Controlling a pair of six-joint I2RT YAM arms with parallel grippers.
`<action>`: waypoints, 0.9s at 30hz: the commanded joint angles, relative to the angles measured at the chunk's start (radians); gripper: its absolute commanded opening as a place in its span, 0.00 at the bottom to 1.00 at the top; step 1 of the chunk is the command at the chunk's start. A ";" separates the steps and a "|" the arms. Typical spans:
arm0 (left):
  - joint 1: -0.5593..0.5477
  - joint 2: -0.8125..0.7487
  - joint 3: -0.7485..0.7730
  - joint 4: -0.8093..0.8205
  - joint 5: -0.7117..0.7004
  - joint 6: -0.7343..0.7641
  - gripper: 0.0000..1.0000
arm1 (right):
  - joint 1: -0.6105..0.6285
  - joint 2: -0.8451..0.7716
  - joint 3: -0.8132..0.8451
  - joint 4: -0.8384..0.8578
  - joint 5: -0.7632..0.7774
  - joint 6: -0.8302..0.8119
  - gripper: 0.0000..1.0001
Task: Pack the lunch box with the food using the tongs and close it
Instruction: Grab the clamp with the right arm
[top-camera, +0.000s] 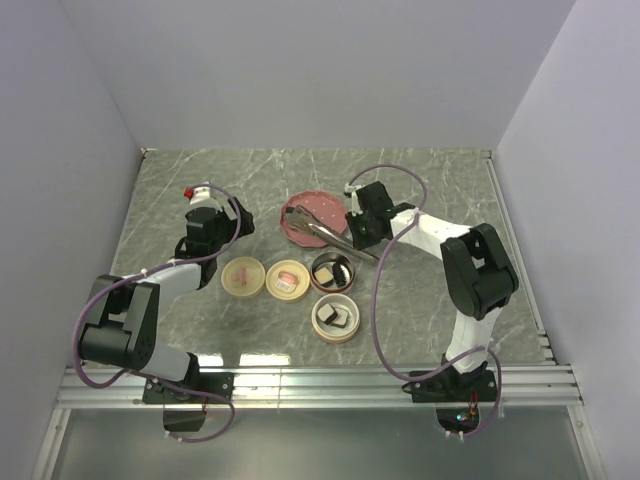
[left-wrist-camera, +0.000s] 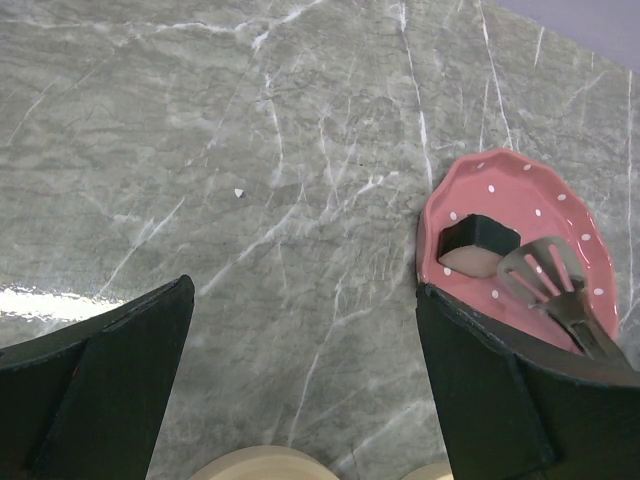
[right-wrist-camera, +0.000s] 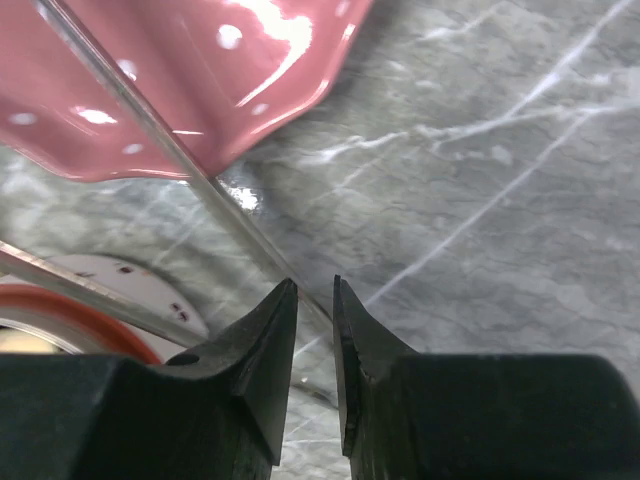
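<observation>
The silvery tongs (top-camera: 330, 238) lie slanted, their slotted tip (left-wrist-camera: 540, 275) on the pink plate (top-camera: 305, 203) next to one black-and-beige food block (left-wrist-camera: 478, 246). My right gripper (top-camera: 356, 234) sits over their rear part. Its jaws (right-wrist-camera: 315, 283) stand almost together, with one thin tongs arm (right-wrist-camera: 190, 165) running into the narrow gap. The lunch box shows as two round tubs (top-camera: 320, 283) (top-camera: 337, 337), each holding dark and beige food. My left gripper (top-camera: 234, 217) hovers left of the plate, wide open (left-wrist-camera: 305, 285) over bare marble.
Two round cream lids (top-camera: 243, 277) (top-camera: 288, 279) lie left of the tubs, one with a pink knob. Their edges (left-wrist-camera: 260, 462) show just below my left fingers. A white tub with an orange rim (right-wrist-camera: 150, 290) lies left of my right fingers.
</observation>
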 joint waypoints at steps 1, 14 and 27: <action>0.004 -0.008 0.023 0.038 0.011 -0.005 1.00 | 0.023 0.023 0.038 -0.048 0.069 -0.007 0.28; 0.004 -0.014 0.019 0.041 0.011 -0.004 1.00 | 0.053 -0.096 -0.087 0.050 0.086 0.005 0.00; 0.004 -0.005 0.022 0.042 0.015 -0.004 0.99 | -0.017 -0.244 -0.147 0.121 0.205 0.137 0.00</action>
